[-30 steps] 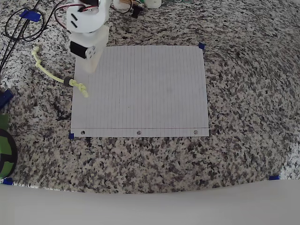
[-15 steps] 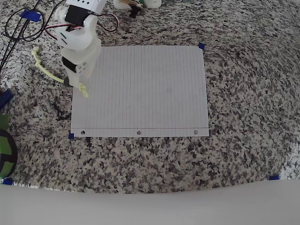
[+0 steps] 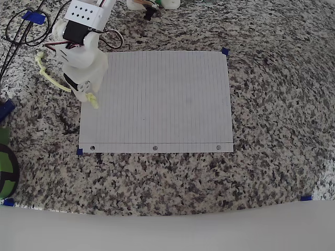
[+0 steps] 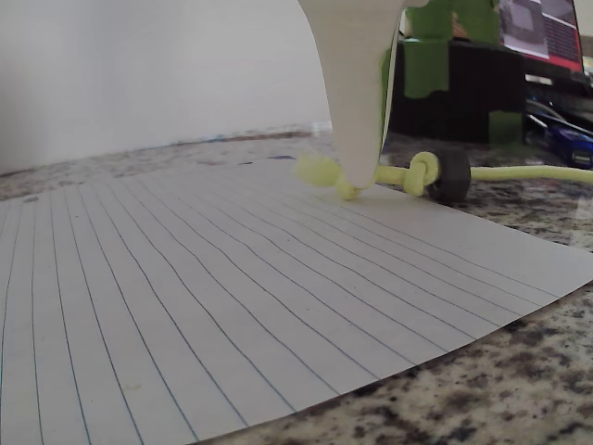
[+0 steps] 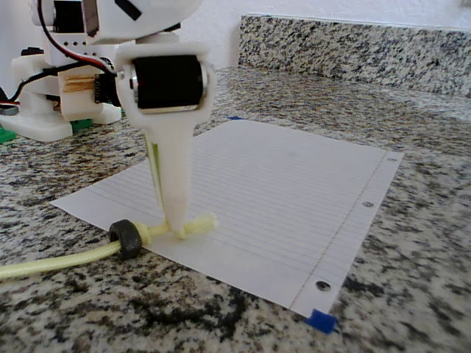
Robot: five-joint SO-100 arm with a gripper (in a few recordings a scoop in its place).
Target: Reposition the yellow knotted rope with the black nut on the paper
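Fixed view: tool (image 5: 179, 229) tips closed on yellow knotted rope (image 5: 193, 226) end, at paper (image 5: 294, 184) edge.

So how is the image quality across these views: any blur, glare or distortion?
Overhead view: even light, sharp, edges bowed by the lens. Wrist view: the gripper and yellow knotted rope are soft, the background blurred. Fixed view: the near granite is blurred, the paper bright, without harsh glare.

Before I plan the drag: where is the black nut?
In the fixed view the black nut sits on the yellow knotted rope just off the paper's near-left edge, left of the gripper tip.
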